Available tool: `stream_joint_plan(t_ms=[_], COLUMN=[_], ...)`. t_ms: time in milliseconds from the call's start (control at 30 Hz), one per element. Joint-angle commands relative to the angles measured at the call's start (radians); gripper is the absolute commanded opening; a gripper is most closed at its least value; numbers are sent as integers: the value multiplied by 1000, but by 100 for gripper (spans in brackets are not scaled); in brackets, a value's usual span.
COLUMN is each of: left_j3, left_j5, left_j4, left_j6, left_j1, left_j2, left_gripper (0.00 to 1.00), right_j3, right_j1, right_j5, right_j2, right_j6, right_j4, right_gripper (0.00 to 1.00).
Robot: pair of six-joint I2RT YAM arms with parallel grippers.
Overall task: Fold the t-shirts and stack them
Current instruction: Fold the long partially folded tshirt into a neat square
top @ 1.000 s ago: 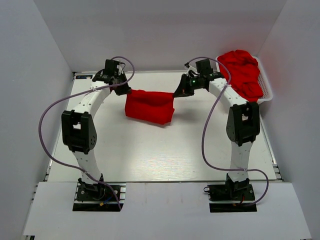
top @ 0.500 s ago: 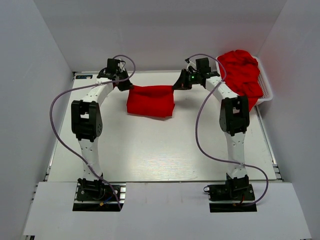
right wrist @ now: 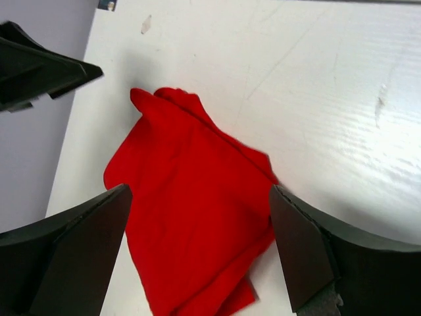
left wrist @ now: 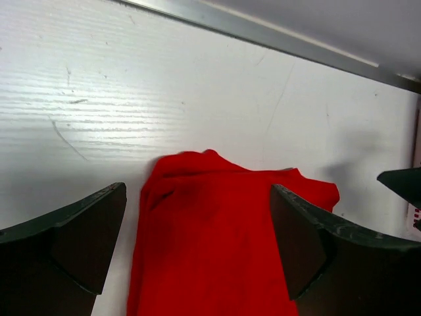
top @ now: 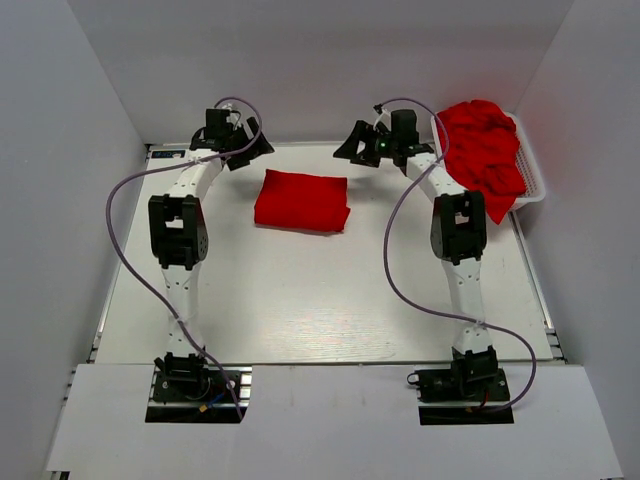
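Observation:
One red t-shirt (top: 302, 201) lies folded into a flat rectangle on the white table, near the far edge; it also shows as the t-shirt (left wrist: 223, 243) and the t-shirt (right wrist: 191, 217) in the wrist views. My left gripper (top: 250, 148) hovers open just beyond its far-left corner, its jaws (left wrist: 197, 197) wide apart above the cloth and holding nothing. My right gripper (top: 352, 145) hovers open off the far-right corner, its jaws (right wrist: 199, 201) also empty. More red t-shirts (top: 485, 140) are heaped in a white basket (top: 533, 192) at the far right.
The basket stands against the right wall, close behind my right arm. A metal rail (left wrist: 276, 36) runs along the table's far edge next to the back wall. Both arms stretch far forward from their bases (top: 195, 385).
Both grippers went from shut on the shirt's upper corners to open. The shirt dropped flat onto the table, and both grippers drew back toward the far edge.

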State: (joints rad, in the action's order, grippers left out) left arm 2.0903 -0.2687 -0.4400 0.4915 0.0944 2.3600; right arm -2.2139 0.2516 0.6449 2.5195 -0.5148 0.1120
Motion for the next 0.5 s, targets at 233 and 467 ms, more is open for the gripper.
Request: stream_joint_plan(t_ms=[233, 467], left_j3=[-304, -682], left_j5=[39, 10], left_j4=[-57, 37], left_j6=[-136, -136], left_j1=[22, 22], left_j2=[-313, -533], left_gripper=[100, 100], right_j3=[294, 615], right_j1=[38, 109], right_j5=[-186, -200], right_j2=[-362, -570], right_j6=[301, 332], right_j4=[325, 301], right_gripper=[90, 90])
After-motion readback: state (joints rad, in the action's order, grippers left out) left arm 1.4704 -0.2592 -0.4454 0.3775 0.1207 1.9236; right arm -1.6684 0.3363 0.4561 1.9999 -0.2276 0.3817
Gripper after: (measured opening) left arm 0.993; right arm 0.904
